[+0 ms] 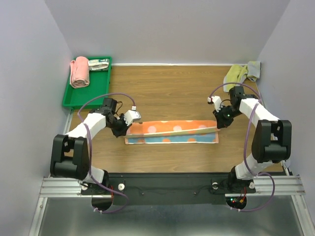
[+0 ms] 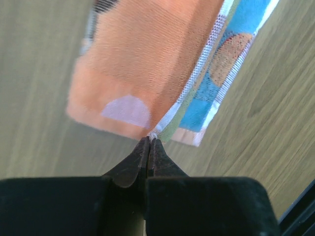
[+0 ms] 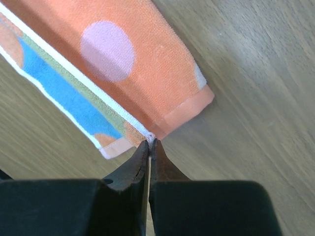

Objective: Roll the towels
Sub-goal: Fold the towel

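centre frame: the left gripper (image 2: 149, 141) and right gripper (image 3: 150, 142) each clench an end corner of the long orange-and-blue dotted terry towel (image 1: 172, 132), apparently folding it lengthwise; next likely calls for laying it flat, then rolling.

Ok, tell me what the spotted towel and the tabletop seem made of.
Spotted towel: probably cotton terry, matte; fine ribbed pile and a stitched hem show up close. Tabletop: wood-grain, likely laminate or veneer, though solid wood is possible; smooth, faint sheen, even streaked grain.
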